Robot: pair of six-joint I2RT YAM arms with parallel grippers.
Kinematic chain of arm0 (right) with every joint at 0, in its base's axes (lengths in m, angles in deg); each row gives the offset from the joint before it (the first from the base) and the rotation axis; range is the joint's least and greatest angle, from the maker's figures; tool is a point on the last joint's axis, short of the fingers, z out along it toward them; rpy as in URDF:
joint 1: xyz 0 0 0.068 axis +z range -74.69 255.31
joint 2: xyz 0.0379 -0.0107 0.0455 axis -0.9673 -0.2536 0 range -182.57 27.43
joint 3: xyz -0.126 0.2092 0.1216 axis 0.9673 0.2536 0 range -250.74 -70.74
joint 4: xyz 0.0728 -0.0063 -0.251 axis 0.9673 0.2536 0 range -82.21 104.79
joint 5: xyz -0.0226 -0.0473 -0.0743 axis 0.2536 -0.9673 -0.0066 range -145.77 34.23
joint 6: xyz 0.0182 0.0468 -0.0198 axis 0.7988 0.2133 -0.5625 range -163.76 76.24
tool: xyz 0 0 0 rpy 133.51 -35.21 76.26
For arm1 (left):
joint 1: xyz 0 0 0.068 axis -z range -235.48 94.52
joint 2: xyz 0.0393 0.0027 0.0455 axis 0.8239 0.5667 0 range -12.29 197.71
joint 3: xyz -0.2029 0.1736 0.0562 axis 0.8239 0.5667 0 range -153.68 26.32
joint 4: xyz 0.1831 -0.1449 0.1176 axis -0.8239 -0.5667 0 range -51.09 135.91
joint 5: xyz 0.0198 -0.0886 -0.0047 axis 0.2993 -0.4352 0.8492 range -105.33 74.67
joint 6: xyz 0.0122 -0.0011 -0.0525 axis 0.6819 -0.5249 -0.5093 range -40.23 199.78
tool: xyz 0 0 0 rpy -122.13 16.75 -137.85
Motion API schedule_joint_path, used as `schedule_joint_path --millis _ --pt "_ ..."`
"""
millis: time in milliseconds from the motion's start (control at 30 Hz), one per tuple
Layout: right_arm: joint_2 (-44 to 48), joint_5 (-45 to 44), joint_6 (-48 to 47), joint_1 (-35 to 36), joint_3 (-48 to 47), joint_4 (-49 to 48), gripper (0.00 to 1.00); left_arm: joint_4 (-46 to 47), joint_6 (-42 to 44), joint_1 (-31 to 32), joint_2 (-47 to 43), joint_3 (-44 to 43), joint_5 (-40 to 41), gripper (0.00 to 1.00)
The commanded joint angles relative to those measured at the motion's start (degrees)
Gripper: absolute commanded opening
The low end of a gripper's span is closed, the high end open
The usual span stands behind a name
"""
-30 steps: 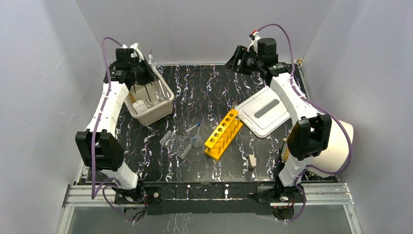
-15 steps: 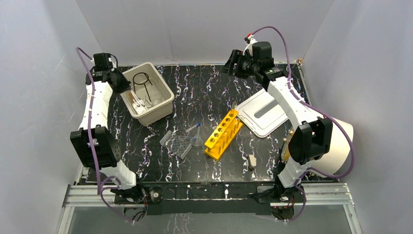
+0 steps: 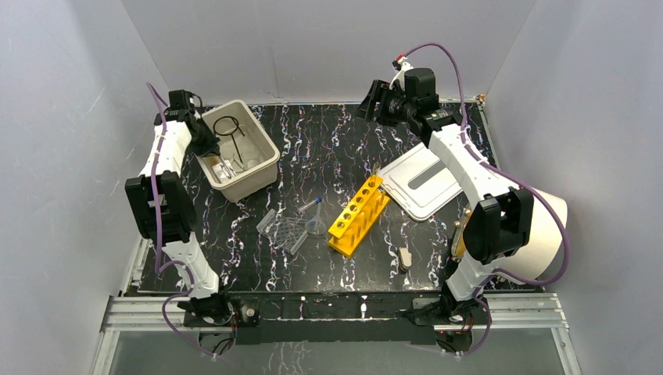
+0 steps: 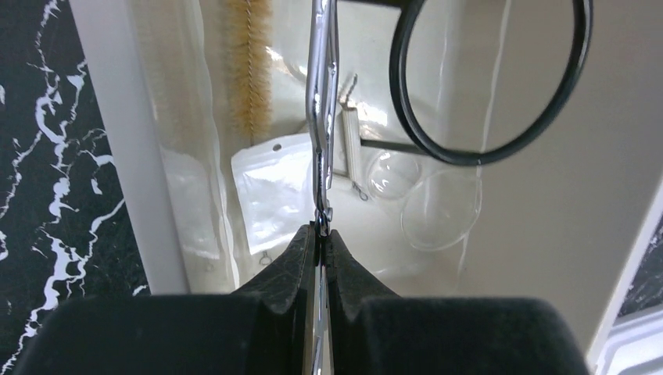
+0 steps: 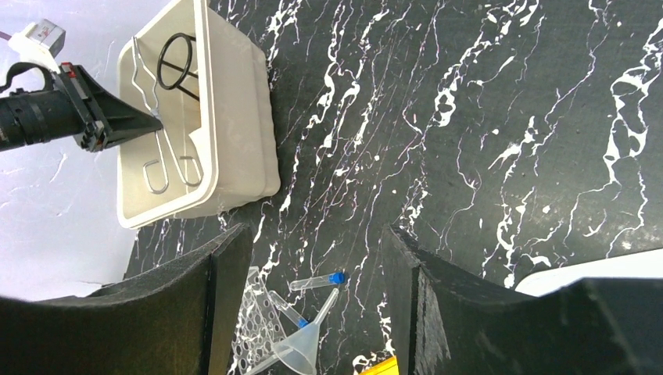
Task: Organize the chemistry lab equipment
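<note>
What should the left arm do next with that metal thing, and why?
Probably open the left jaws and let go: the thin metal tool they pinch reaches down inside the beige bin, beside the black wire loop, so it looks ready to be dropped there.

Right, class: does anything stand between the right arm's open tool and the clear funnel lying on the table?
Nothing visible does. Only bare black marbled table lies between the right tool and the clear funnel; the yellow six-hole tube rack sits off to one side.
</note>
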Motion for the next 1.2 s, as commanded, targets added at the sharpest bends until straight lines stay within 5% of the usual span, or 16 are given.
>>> schedule_joint_path --millis 0,767,1000,1167 --pt "1.0 -0.4 0.7 0.5 1.0 -3.5 0.69 -2.9 0.3 0.5 2.6 -4.1 4.9 0.0" --pt "-1.2 -0.8 1.5 2.3 0.0 -3.6 0.67 -2.9 3.8 2.0 4.9 -6.0 13.0 0.12" --pt "-0.4 -1.2 1.4 2.9 0.1 -3.2 0.67 -3.5 4.1 2.4 -1.9 -9.6 6.8 0.26" --pt "-0.1 -1.2 0.4 3.6 -0.5 -2.6 0.68 -3.9 4.2 2.0 -7.5 -8.3 7.9 0.46"
